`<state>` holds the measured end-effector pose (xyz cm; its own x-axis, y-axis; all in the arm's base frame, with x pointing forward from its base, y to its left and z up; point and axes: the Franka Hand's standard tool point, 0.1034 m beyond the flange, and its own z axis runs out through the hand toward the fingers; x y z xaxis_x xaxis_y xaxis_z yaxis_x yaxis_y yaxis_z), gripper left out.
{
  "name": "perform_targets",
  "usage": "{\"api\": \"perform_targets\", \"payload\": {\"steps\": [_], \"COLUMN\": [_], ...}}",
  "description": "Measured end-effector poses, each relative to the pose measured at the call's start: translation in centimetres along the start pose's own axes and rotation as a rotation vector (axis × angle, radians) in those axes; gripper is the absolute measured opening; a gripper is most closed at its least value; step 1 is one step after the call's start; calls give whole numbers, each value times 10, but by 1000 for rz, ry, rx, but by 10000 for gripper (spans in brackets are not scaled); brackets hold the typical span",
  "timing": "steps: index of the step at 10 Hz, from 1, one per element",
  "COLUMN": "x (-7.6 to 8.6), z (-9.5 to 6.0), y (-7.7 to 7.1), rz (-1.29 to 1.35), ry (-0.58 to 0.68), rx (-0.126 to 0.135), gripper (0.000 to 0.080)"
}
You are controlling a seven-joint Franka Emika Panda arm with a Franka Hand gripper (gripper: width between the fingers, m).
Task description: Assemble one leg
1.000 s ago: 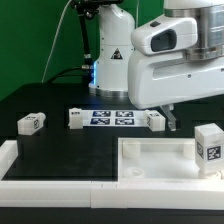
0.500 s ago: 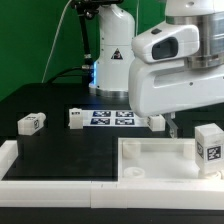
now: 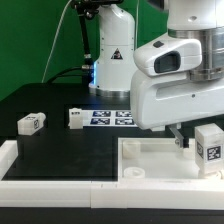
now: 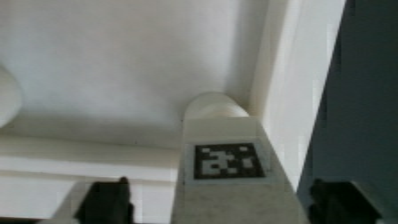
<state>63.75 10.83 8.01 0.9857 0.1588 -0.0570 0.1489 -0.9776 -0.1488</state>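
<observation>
1. The gripper (image 3: 181, 139) is hovering over the white tray (image 3: 150, 172), jaws spread wide and holding nothing.
2. The leg (image 3: 208, 147) is standing upright at the tray's edge on the exterior view's right, just beside the gripper and not touching it.
3. In the wrist view the leg (image 4: 222, 150) is sitting between the fingers (image 4: 111, 200) with gaps on both sides. The gripper is likely lining up to close on its flat sides.
4. A spare leg (image 3: 31, 123) and a second spare leg (image 3: 76, 118) are lying on the bench (image 3: 60, 145) near the marker board (image 3: 110, 117).

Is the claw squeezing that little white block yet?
No, the wrist view shows the leg between the fingers of the claw, with a gap on each side.
</observation>
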Motion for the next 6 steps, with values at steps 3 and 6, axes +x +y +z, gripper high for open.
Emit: {"api": "perform_targets", "payload": {"steps": [3, 6], "x": [0, 0], "z": [0, 0], "y": [0, 0], "rz": [0, 26], "ry": [0, 0], "rx": [0, 2], "gripper": [290, 290]}}
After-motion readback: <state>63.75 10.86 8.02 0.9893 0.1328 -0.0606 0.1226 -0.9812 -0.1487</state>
